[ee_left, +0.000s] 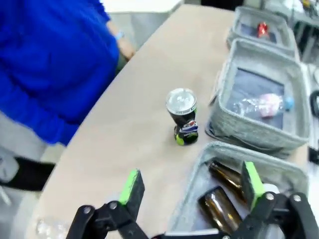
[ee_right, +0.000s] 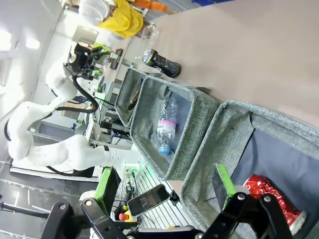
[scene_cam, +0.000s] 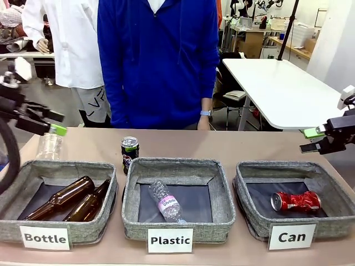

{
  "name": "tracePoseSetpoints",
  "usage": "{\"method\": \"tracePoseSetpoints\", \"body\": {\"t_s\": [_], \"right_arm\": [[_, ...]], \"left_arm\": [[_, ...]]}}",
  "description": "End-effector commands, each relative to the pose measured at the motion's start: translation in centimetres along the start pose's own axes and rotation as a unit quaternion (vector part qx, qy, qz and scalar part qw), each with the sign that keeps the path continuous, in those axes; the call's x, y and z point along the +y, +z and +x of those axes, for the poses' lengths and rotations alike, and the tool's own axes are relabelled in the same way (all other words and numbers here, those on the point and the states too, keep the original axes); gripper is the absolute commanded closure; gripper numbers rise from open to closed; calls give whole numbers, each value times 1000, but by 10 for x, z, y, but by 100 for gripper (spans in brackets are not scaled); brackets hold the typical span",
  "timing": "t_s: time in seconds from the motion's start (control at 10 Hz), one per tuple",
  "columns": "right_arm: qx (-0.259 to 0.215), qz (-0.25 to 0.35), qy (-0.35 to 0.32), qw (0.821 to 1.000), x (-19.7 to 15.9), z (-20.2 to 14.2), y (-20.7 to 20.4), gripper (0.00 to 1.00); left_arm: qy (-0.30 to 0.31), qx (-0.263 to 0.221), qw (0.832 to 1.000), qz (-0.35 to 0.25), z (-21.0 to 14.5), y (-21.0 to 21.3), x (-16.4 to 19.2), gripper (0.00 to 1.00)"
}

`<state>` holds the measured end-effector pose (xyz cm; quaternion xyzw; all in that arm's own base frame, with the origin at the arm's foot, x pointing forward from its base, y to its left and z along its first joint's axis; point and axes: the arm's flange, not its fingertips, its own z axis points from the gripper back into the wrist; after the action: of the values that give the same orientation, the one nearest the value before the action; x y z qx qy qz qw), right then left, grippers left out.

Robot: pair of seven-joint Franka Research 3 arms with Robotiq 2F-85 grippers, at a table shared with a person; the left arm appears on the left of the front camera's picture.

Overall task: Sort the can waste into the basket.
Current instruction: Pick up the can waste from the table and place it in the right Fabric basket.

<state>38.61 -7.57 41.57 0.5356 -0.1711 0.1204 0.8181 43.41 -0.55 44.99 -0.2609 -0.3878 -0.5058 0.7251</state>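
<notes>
The left fingers (scene_cam: 58,130), at the far left, and the right fingers (scene_cam: 313,133), at the far right, stand spread and empty above the worktop (scene_cam: 249,145). The crushed red can (scene_cam: 295,201) lies in the Can basket (scene_cam: 252,221) on the right. The dark can (scene_cam: 129,153) stands upright just behind the Plastic basket (scene_cam: 166,162).

- Your front camera looks across the tabletop (scene_cam: 222,145) from its near edge.
- Your wrist cameras look inward from opposite ends; all three share the dark can (scene_cam: 129,152).
</notes>
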Motion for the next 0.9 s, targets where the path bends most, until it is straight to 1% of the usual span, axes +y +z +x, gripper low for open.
{"method": "tracePoseSetpoints", "body": {"t_s": [0.0, 0.1, 0.2, 0.3, 0.4, 0.5, 0.6, 0.7, 0.8], "right_arm": [[2, 4, 9, 1000, 1, 0, 2, 0], [2, 4, 9, 1000, 1, 0, 2, 0], [2, 4, 9, 1000, 1, 0, 2, 0], [2, 4, 9, 1000, 1, 0, 2, 0], [2, 4, 9, 1000, 1, 0, 2, 0], [2, 4, 9, 1000, 1, 0, 2, 0], [2, 4, 9, 1000, 1, 0, 2, 0], [2, 4, 9, 1000, 1, 0, 2, 0], [2, 4, 9, 1000, 1, 0, 2, 0]], "left_arm": [[-142, -73, 987, -9, -11, -34, 34, 0], [-200, -113, 973, -26, -17, -55, 40, 0], [-222, -127, 965, -62, -21, -72, 42, 0], [-229, -120, 960, -104, -23, -87, 43, 0], [-113, -85, 980, -140, -21, -97, 52, 0], [-220, -97, 969, -53, -14, -79, 34, 0], [-220, -97, 969, -53, -14, -79, 34, 0], [-193, -109, 971, -95, -28, -101, 39, 0], [-182, -91, 977, -58, -30, -114, 49, 0]]}}
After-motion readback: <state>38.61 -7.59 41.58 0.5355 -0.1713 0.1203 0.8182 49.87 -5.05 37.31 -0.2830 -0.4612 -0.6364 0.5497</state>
